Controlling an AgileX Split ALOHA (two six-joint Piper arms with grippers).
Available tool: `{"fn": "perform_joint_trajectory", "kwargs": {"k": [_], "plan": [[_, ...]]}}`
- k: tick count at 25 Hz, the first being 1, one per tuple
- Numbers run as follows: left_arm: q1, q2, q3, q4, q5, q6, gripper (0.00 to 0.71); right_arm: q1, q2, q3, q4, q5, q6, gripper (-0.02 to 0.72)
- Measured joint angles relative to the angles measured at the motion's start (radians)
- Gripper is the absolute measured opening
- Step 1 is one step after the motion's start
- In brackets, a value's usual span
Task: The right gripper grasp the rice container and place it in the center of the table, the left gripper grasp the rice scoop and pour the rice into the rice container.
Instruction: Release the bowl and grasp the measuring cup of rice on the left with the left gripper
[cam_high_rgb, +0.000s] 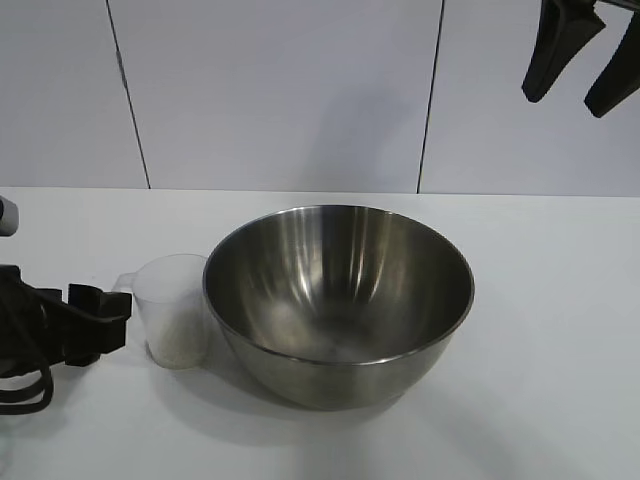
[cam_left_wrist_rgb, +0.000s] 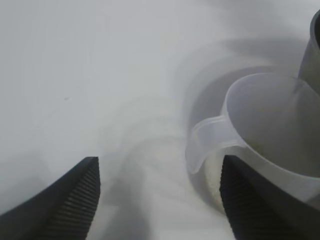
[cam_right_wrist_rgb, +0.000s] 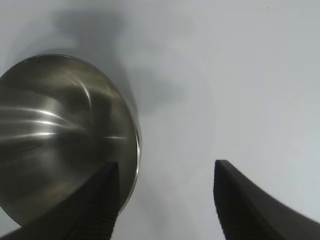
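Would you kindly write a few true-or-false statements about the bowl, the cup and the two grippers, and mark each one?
1. The rice container stands upright on the table. True.
2. The rice scoop lies tipped over inside the bowl. False: it stands upright on the table, right beside the bowl.
3. The rice is in the scoop. True.
4. The left gripper is clamped on the scoop's handle. False: its jaws are open, just short of the handle.
5. The right gripper holds the bowl's rim. False: it hangs open, high above the table.
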Motion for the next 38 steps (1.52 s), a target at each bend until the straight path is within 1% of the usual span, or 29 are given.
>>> {"fn": "perform_joint_trajectory", "kwargs": {"k": [4, 12, 19, 21, 22, 23, 25, 26, 28, 31, 38], "plan": [[0.000, 0.041, -0.005, 0.001, 0.002, 0.000, 0.497, 0.000, 0.000, 0.000, 0.003, 0.000, 0.000, 0.391], [0.000, 0.042, -0.072, -0.005, 0.001, -0.001, 0.497, 0.000, 0.000, 0.000, 0.004, -0.011, 0.000, 0.391], [0.000, 0.042, -0.099, -0.024, 0.001, -0.001, 0.490, 0.000, 0.000, 0.000, 0.004, -0.017, 0.000, 0.391], [0.000, 0.042, -0.100, -0.024, 0.001, -0.001, 0.451, 0.000, 0.000, 0.000, 0.004, -0.017, 0.000, 0.391], [0.000, 0.042, -0.100, -0.024, 0.001, -0.001, 0.407, 0.000, 0.000, 0.000, 0.004, -0.018, 0.000, 0.391], [0.000, 0.042, -0.100, -0.024, 0.001, -0.001, 0.348, 0.000, 0.000, 0.000, 0.004, -0.018, 0.000, 0.391], [0.000, 0.042, -0.100, -0.018, 0.001, 0.011, 0.161, 0.000, 0.000, 0.000, 0.004, -0.021, 0.000, 0.391], [0.000, 0.042, -0.100, -0.014, 0.001, 0.022, 0.100, 0.000, 0.000, 0.000, 0.004, -0.021, 0.000, 0.391], [0.000, 0.042, -0.100, -0.003, 0.001, 0.034, 0.042, 0.000, 0.000, 0.000, 0.004, -0.021, 0.000, 0.391], [0.000, 0.042, -0.100, 0.000, 0.001, 0.036, 0.013, 0.000, 0.000, 0.000, 0.004, -0.021, 0.000, 0.391], [0.000, 0.039, -0.100, 0.000, 0.001, 0.036, 0.008, 0.000, 0.000, 0.000, 0.004, -0.021, 0.000, 0.391]]}}
